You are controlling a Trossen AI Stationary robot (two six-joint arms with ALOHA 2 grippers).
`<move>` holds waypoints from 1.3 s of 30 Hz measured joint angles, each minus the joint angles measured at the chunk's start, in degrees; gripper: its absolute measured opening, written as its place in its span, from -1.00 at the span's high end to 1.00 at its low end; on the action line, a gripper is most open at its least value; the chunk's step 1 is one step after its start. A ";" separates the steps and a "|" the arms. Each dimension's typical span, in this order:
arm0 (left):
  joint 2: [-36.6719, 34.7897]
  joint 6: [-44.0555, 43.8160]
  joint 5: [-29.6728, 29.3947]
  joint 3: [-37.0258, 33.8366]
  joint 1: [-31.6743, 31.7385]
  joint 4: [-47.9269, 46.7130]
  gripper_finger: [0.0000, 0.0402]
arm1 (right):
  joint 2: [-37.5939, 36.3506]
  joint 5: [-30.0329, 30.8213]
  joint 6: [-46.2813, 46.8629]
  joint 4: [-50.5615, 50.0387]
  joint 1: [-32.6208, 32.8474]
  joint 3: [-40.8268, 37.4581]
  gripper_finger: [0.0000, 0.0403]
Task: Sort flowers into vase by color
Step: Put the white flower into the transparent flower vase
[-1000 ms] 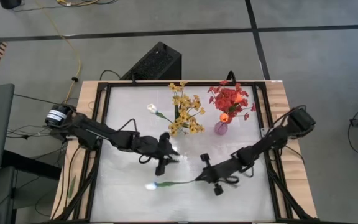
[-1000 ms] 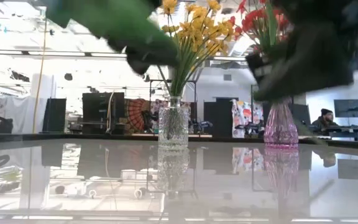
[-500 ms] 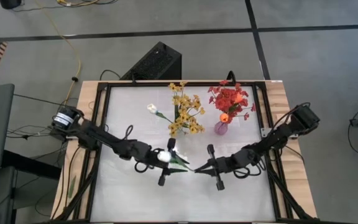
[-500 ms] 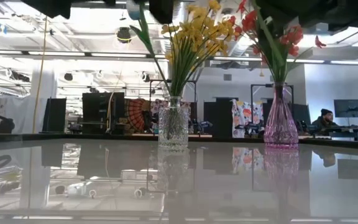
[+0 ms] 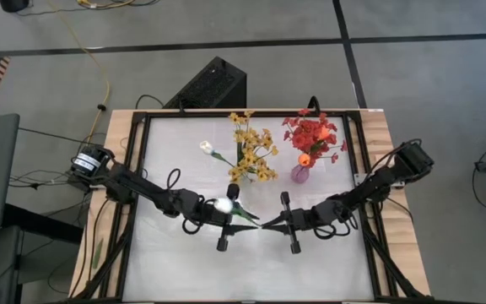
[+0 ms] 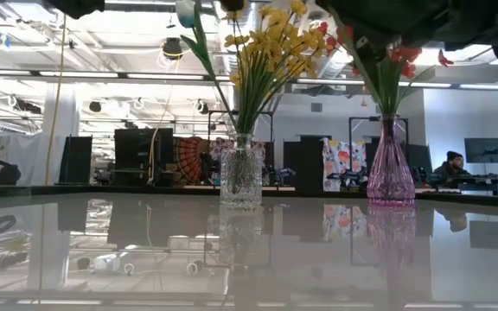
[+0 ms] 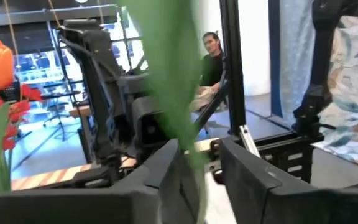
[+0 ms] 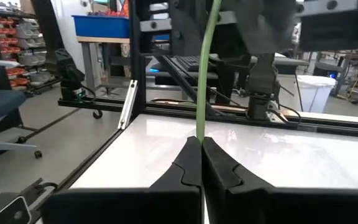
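Lifted since before, white tulip (image 5: 223, 205); right wrist view shows right gripper (image 8: 201, 163) pinching stem.

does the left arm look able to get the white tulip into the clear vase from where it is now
Probably not yet. The right gripper is shut on the stem's end, and the left gripper straddles the white tulip. The clear vase lies just beyond, with nothing on the table between.
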 joint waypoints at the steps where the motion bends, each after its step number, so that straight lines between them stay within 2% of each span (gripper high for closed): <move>1: 0.00 -0.02 0.31 0.20 0.00 -0.14 0.53 | 0.00 0.00 0.01 0.01 -0.15 0.00 0.90; 5: 0.00 0.30 -0.48 0.56 0.00 -2.50 0.92 | 0.00 -0.08 -0.07 -0.05 -0.78 0.00 0.83; 10: -0.49 -1.97 -4.65 0.59 0.07 -6.96 0.99 | -0.07 -0.07 0.07 -0.30 -0.85 -0.01 0.46; 13: -2.82 -3.85 -6.77 1.48 0.11 -13.35 0.99 | -0.11 -0.04 0.04 -0.17 -0.84 0.01 0.23; 19: -9.33 -8.00 -13.66 10.94 0.15 -45.60 1.00 | -0.17 -0.22 0.01 -3.78 -0.80 0.09 -0.19; 22: -10.74 -11.85 -18.14 17.05 0.19 -62.12 1.00 | -0.17 -0.52 0.04 -7.06 -0.76 0.09 -0.28; 25: -10.93 -13.18 -23.50 20.94 0.17 -72.07 1.00 | -0.17 -0.50 0.05 -10.30 -0.80 0.08 -0.31; 28: -10.93 -11.52 -26.74 21.95 0.54 -73.13 1.00 | -0.17 -0.48 0.50 -11.64 -0.80 0.07 -0.31; 33: -11.08 -10.11 -27.28 21.96 3.04 -72.29 1.00 | -0.17 -0.48 4.97 -13.10 -0.78 0.07 -0.31; 39: -11.13 -7.09 -26.93 21.96 5.64 -67.76 1.00 | -0.17 -0.46 6.01 -15.64 -0.67 0.07 -0.31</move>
